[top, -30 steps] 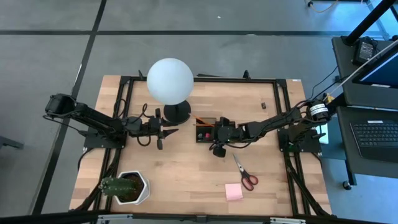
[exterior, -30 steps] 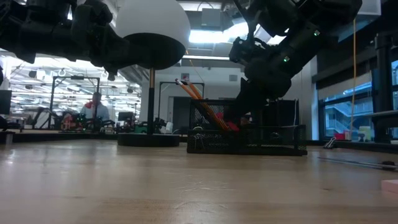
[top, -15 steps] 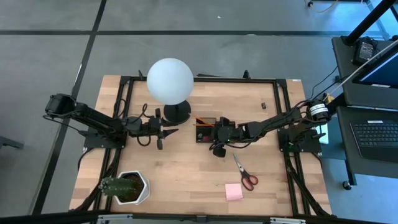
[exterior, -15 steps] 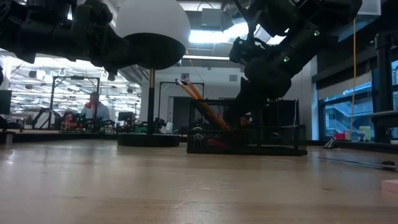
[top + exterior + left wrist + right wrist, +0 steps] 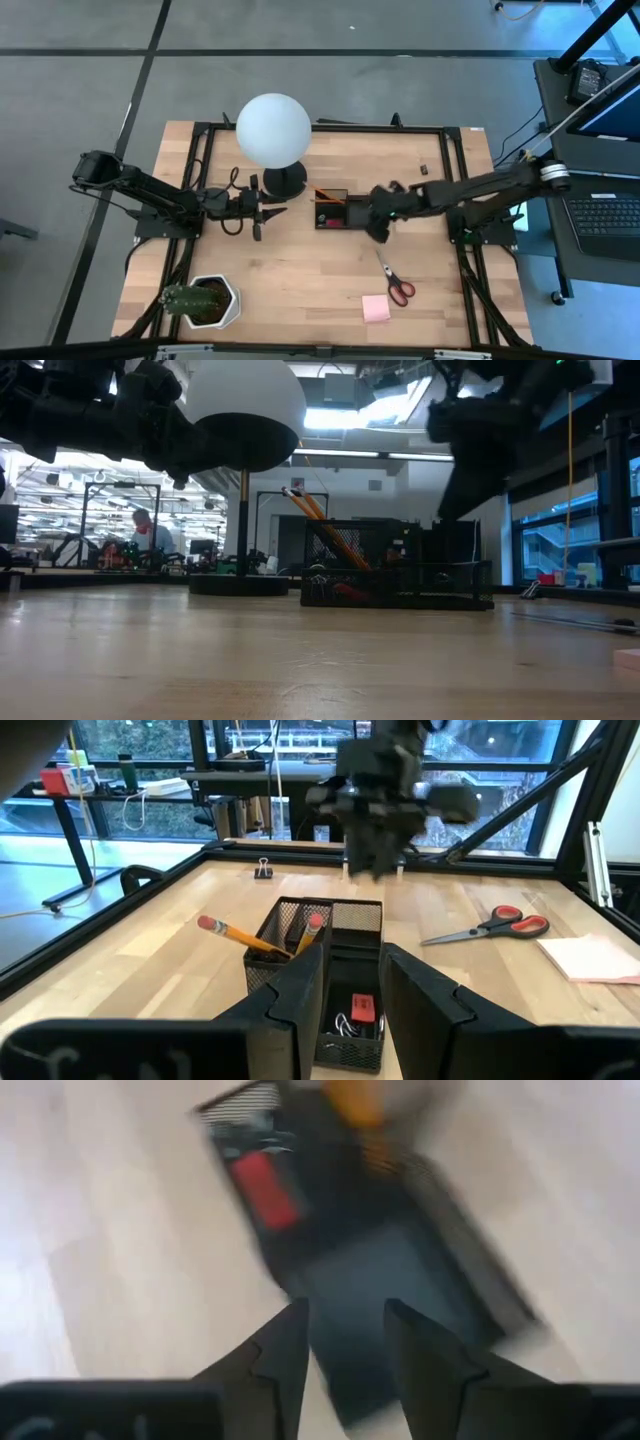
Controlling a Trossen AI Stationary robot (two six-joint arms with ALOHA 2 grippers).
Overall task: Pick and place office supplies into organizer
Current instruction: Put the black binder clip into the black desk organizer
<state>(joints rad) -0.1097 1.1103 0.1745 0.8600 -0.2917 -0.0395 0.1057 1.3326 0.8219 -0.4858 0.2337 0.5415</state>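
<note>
The organizer (image 5: 332, 209) is a black mesh tray at the table's middle. It holds orange pencils (image 5: 250, 939), the red block (image 5: 362, 1008) and binder clips (image 5: 345, 1025). My right gripper (image 5: 379, 225) hangs open over the organizer's right end, above the table, and touches nothing. Its wrist view looks down on the organizer (image 5: 350, 1230) and red block (image 5: 262, 1186). My left gripper (image 5: 355, 990) is open and waits left of the organizer, by the lamp base. The red-handled scissors (image 5: 395, 279) and pink pad (image 5: 376, 308) lie flat near the front edge. One binder clip (image 5: 423, 169) lies toward the far right.
The white globe lamp (image 5: 273, 130) stands on its round black base (image 5: 285, 181), just left of and behind the organizer. A plant in a white pot (image 5: 203, 301) sits at the near left corner. Bare wood lies between the organizer and the scissors. A person (image 5: 141, 526) is in the room behind.
My right gripper has drawn back over the organizer toward the table's right edge, rising a little. The red block, which was up beside its fingers inside the organizer, now lies low on the tray's floor.
</note>
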